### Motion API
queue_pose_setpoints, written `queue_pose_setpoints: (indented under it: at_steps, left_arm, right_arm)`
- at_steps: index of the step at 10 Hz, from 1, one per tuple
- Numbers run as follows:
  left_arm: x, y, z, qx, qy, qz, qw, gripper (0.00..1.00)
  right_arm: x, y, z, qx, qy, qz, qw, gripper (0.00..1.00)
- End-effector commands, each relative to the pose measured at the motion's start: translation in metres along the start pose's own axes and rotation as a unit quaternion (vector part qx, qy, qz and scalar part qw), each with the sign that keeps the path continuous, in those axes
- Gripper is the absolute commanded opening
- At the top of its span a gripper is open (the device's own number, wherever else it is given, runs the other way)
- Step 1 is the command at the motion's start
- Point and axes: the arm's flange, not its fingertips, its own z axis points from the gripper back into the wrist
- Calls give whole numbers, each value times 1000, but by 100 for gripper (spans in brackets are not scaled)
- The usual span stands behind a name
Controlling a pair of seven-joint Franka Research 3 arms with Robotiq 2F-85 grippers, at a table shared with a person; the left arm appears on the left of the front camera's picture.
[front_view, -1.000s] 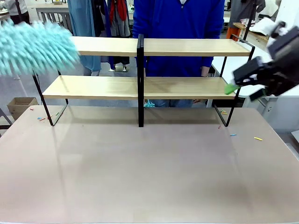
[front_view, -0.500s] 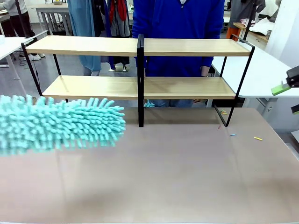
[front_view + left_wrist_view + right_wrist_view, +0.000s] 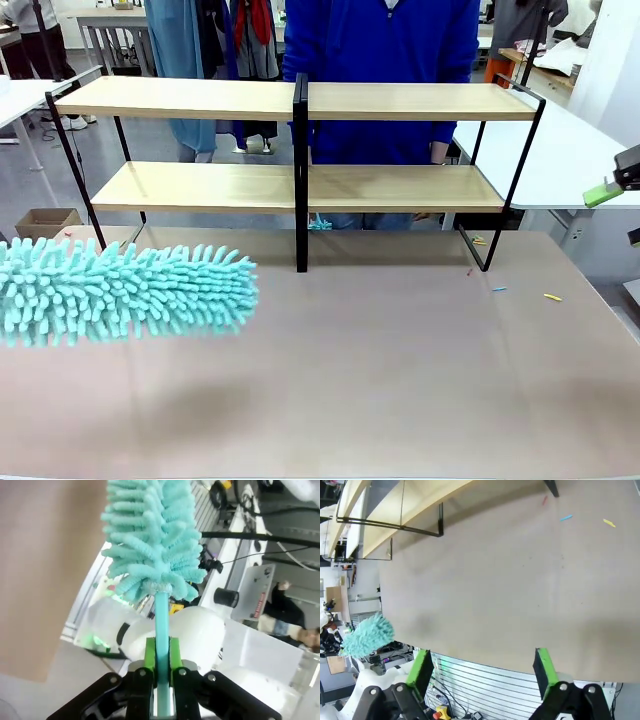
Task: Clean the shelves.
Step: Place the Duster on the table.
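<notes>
Left gripper: pinching the fluffy teal duster by its stem.
Right gripper: fingers spread, empty.
Light-wood two-tier shelves: beyond the duster tip — lift, sweep lengthwise along boards.

The duster is a fluffy turquoise, its handle the same shade; the shelves show pale wood boards on a thin black frame; the desk is dull brown, and the fingers wear bright green pads
</notes>
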Motion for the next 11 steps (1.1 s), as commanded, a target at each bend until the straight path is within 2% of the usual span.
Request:
queue_pose_setpoints:
  at_steps: [1, 2, 3, 4, 5, 7, 8, 9, 10, 11]
  left_arm:
    - [-1, 8, 2, 4, 15, 21, 1000, 12]
    - [17, 25, -13, -15, 57, -48, 997, 12]
    - [43, 48, -24, -34, 61, -96, 993, 12]
    - [66, 67, -34, -46, 58, -134, 988, 12]
    - [85, 85, -46, -45, 71, -141, 986, 12]
    - [103, 112, -60, -35, 16, -120, 992, 12]
    - [103, 116, -60, -43, -11, -120, 992, 12]
    - [99, 116, -57, -38, -37, -123, 991, 12]
    - [97, 115, -57, -28, -47, -128, 990, 12]
    - [98, 116, -58, -28, -37, -130, 990, 12]
  right_arm:
    - [7, -3, -30, 8, 63, 2, 998, 100]
    - [15, -19, -56, 6, 91, -28, 995, 100]
    - [19, -38, -78, 15, 115, -62, 991, 100]
    - [18, -51, -90, 60, 151, -76, 984, 100]
    - [14, -57, -101, 91, 166, -91, 978, 100]
    - [6, -58, -122, 98, 187, -107, 972, 100]
    - [6, -59, -127, 100, 195, -128, 967, 100]
    - [18, -58, -117, 80, 181, -108, 974, 100]
    - [18, -58, -117, 80, 181, -108, 974, 100]
    - [18, -58, -117, 80, 181, -108, 974, 100]
